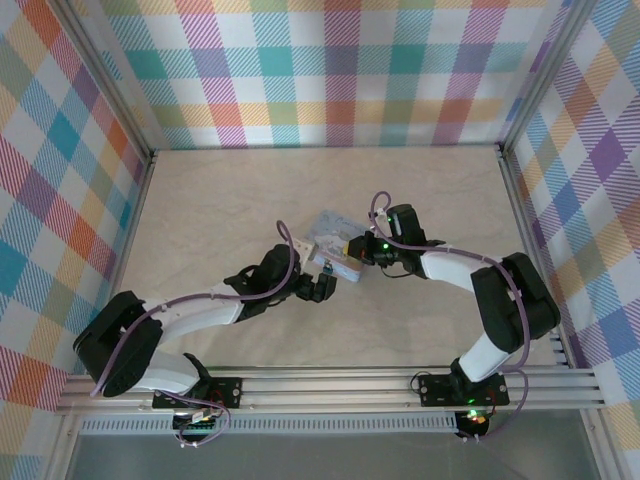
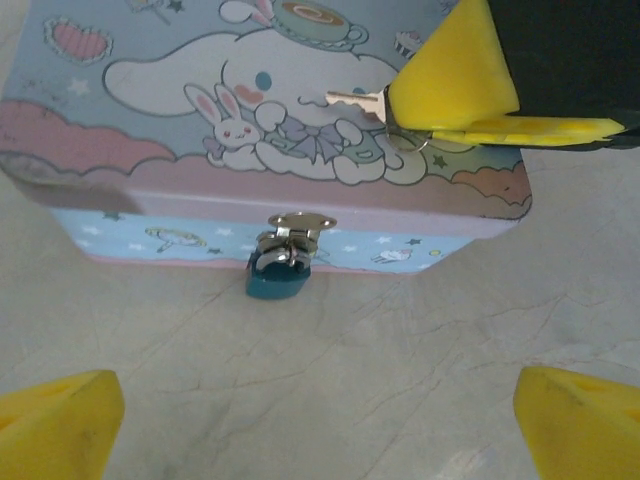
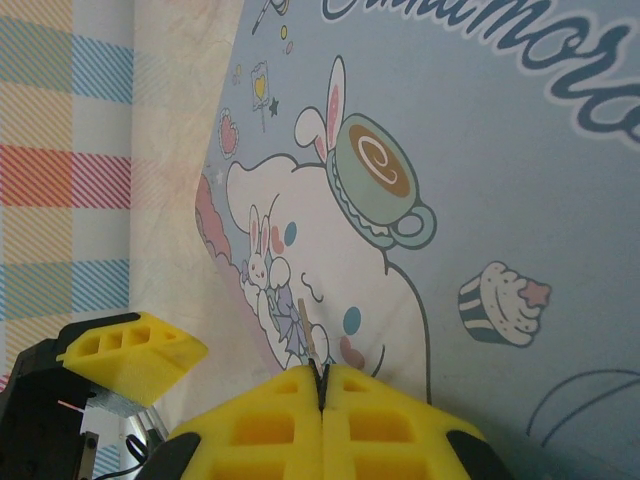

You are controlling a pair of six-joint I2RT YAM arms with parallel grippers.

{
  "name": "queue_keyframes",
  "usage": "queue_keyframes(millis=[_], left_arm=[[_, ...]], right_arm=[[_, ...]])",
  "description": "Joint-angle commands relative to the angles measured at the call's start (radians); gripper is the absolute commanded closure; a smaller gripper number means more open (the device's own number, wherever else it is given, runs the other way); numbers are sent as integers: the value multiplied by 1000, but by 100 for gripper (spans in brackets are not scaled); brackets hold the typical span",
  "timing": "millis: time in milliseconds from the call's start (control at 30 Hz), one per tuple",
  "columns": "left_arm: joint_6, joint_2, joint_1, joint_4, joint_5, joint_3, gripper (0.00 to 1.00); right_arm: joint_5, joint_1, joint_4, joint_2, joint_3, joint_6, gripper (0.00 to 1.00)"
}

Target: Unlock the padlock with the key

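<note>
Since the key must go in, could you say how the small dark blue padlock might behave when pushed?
The small dark blue padlock hangs from the silvery hasp of the pale blue tin, so it would probably swing. It looks small and rigid, likely light.

top view looks down on the table (image 1: 250,190) from behind; both wrist views share the tin (image 2: 150,130) close up.

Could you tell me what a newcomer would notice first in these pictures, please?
The pale blue cartoon-print tin stands out in the middle of the table. A small dark blue padlock hangs from the hasp on its front side, facing the open left tool. The shut right tool holds the key out above the tin.
</note>
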Motion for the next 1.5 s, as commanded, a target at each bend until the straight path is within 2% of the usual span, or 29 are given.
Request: queue_keyframes(millis=[0, 100, 267, 733, 1000, 1267, 1467], left_arm=[[82, 48, -7, 46, 39, -1, 0], [104, 109, -7, 53, 65, 24, 2], [121, 208, -5, 128, 37, 26, 10], [100, 382, 30, 270, 69, 76, 19], [102, 426, 47, 290, 128, 107, 27], [92, 470, 51, 276, 211, 150, 44], [71, 472, 52, 289, 220, 145, 48]], right_arm=[[52, -10, -137, 9, -52, -8, 100], [52, -11, -138, 9, -49, -10, 100], [53, -14, -151, 10, -37, -19, 100], [45, -19, -160, 15, -33, -27, 100], [45, -22, -160, 16, -35, -29, 100], [40, -23, -149, 22, -40, -27, 100], [27, -23, -137, 29, -38, -22, 100]])
